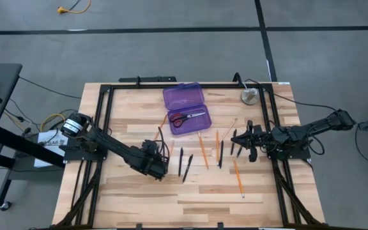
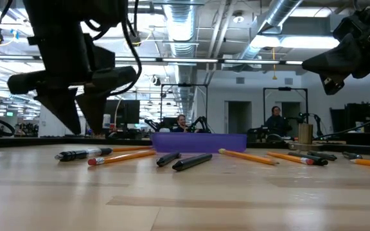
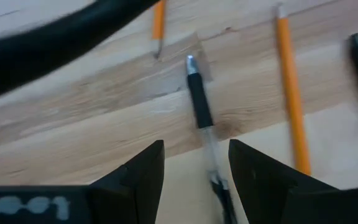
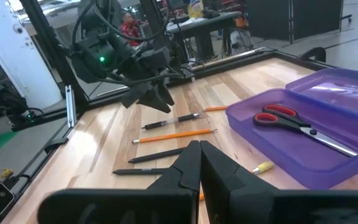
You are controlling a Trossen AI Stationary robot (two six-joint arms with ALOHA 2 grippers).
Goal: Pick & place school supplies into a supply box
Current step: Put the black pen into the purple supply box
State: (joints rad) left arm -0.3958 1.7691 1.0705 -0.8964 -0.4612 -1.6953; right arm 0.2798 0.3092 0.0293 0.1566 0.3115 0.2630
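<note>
The left gripper is held open just above the table, a black pen lying between its fingers. The right gripper is closed, empty. Scissors are seen in the purple box.

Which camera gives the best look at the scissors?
The right wrist view: the scissors lie large inside the open supply box. The high view shows them small; the low view hides them behind the box wall; the left wrist view misses them.
</note>
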